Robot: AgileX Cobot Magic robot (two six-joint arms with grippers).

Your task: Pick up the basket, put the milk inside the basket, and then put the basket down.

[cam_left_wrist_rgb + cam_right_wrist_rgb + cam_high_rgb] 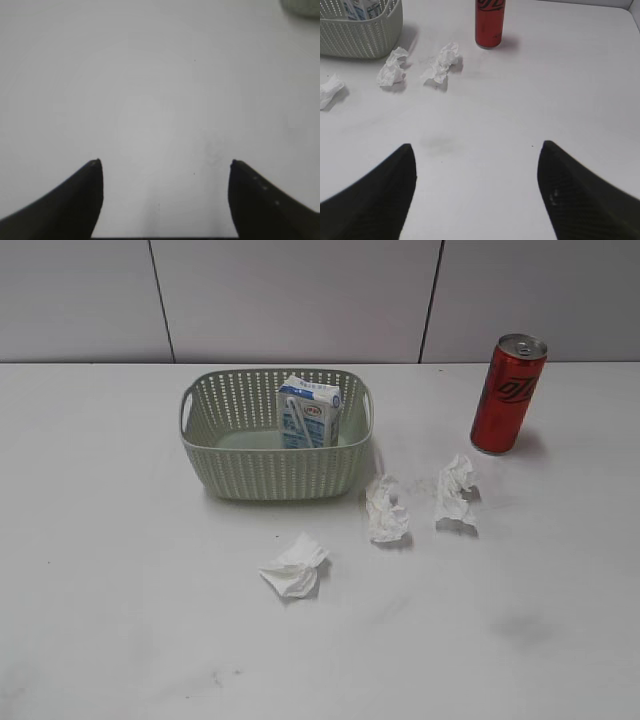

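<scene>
L gripper [162, 165] spread wide, empty, over bare table [150, 90]; basket [302, 7] far up-right of it. R gripper [475, 150] also wide, empty; basket up-left, past paper wads [392, 67]. Milk [310, 412] stands upright inside basket, on table. Task looks done; open room around both.

Left gripper [165, 162]: two black fingers [75, 200], broad at the base, tapering to blunt tips; faint pale specks on one. Right gripper [476, 146]: two black fingers [580, 195], same tapered shape, fine woven texture, small scuff.
</scene>
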